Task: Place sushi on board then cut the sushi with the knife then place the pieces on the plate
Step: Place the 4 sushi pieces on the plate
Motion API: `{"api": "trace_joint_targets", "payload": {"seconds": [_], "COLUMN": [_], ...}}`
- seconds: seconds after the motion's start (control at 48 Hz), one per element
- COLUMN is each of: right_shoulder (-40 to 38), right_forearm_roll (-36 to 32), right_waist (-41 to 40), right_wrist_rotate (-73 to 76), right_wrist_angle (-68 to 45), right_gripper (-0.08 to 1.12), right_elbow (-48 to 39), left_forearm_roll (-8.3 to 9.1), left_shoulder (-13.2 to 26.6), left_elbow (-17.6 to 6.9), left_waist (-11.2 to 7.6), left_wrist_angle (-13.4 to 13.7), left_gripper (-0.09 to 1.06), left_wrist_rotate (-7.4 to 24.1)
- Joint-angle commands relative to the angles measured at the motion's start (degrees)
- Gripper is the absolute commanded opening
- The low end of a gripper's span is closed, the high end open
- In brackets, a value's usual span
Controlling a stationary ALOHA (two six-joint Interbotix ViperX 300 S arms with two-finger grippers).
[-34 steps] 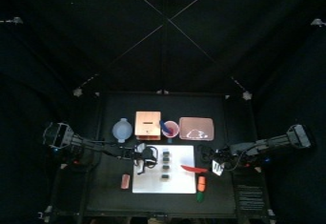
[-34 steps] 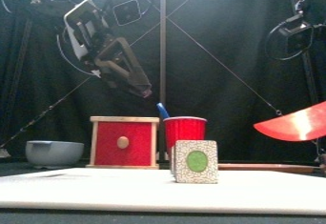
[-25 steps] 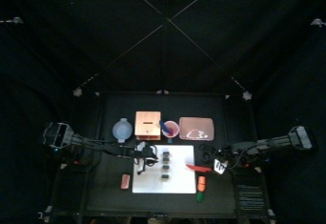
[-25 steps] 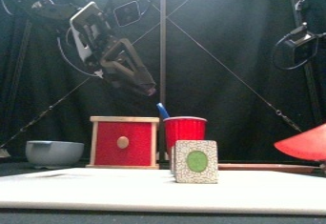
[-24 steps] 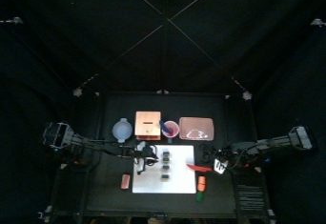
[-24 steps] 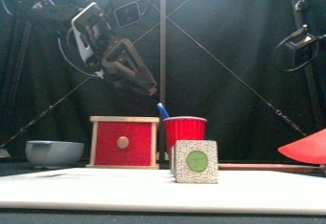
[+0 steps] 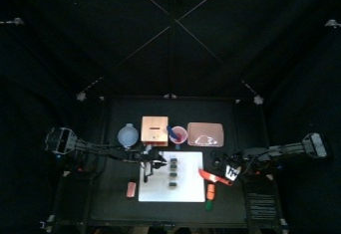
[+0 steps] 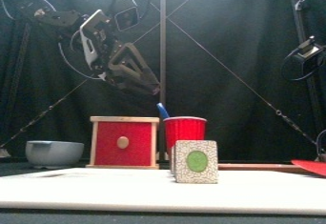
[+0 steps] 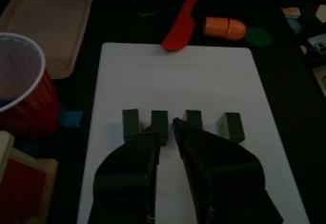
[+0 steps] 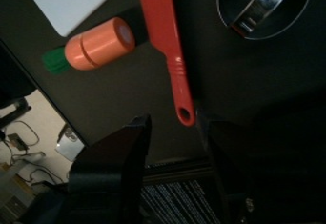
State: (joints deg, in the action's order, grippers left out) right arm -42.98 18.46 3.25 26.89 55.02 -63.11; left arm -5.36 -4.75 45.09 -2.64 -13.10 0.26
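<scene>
1. Left gripper, its jaws drawn together on nothing, hangs above the sushi, a row of four pieces on the board.
2. Right gripper, jaws spread, is over the handle end of the knife.
3. The knife lies just beside the board's right edge, next to an orange toy.
4. Bare board lies between the row and the knife.

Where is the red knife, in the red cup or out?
Out: the red knife lies flat at the white board's edge; only the blue knife stands in the red cup.

Left gripper seemingly hides the sushi roll's middle.
</scene>
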Motion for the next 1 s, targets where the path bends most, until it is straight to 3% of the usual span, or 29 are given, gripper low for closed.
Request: {"api": "trace_joint_targets", "payload": {"seconds": [0.021,0.271,0.5,1.0], "right_shoulder": [-1.3,-0.9,5.4,25.0], "right_forearm_roll": [-1.8,-16.3,-27.0,-30.3], "right_waist": [-0.3,-2.5,-3.7,-6.4], "right_wrist_rotate": [-0.2,-0.1,-0.1,-0.5], "right_wrist_angle": [1.5,-2.4,-13.0,-38.6], "right_gripper": [0.80,0.80,0.81,0.83], "right_elbow": [3.0,9.2,12.8,18.1], "left_forearm_roll": [0.09,0.00,-0.09,-0.09], "left_shoulder": [-0.4,-1.1,-2.4,-7.3], "left_elbow": [0.1,3.0,4.6,9.1], "left_waist": [0.53,1.23,2.02,2.64], "left_wrist_angle": [-2.7,-8.6,-9.5,-9.8], "left_gripper": [0.61,0.60,0.60,0.60], "left_wrist_rotate": [0.1,0.1,0.1,0.1]}}
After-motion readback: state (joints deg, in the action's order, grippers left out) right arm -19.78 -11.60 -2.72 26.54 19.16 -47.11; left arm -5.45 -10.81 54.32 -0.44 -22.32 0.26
